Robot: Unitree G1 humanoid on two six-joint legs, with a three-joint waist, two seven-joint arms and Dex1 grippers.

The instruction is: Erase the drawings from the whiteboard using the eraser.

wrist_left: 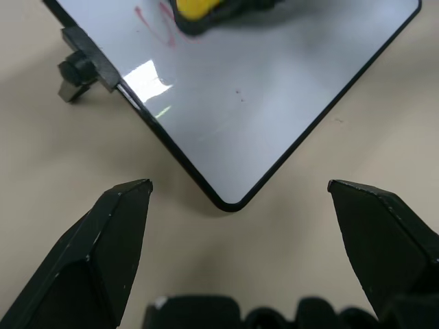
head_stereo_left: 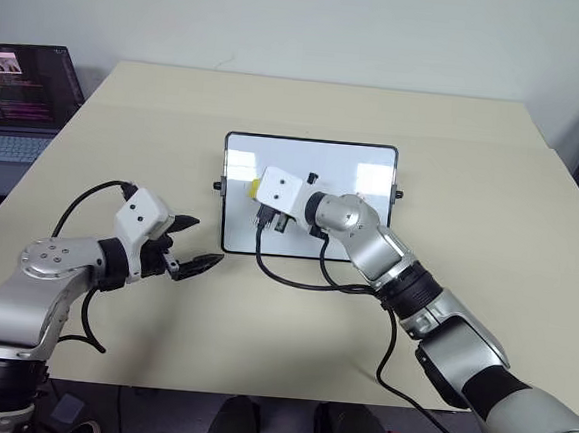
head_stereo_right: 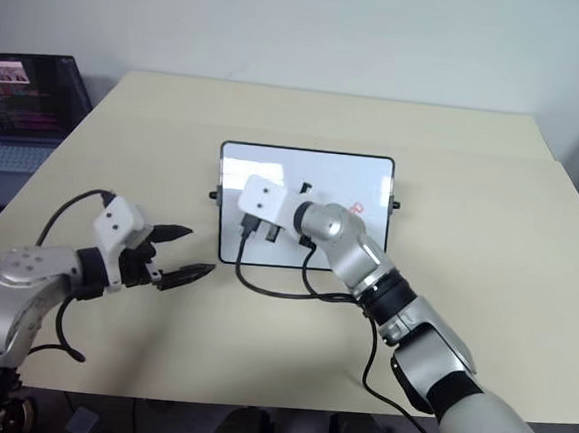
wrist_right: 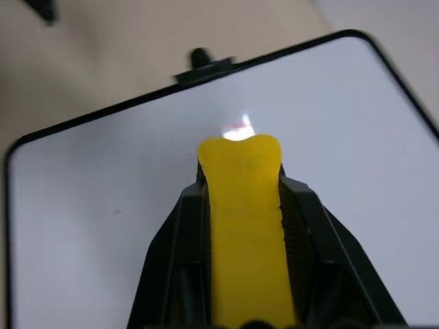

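Right claw point(wrist_right: 240, 205), clenched on the yellow eraser point(wrist_right: 243, 205), holds it over the whiteboard point(head_stereo_left: 354, 166) propped up on the table point(head_stereo_left: 475, 151), aimed at red drawings point(wrist_left: 154, 24). Left claw point(head_stereo_left: 192, 244), released, waits beside the board's corner, probably to steady it.

No legible text or labels.

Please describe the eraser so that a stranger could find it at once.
On the beige table stands a whiteboard. Over its left part, the right tool grips the eraser, the one bright yellow block among white and black things.
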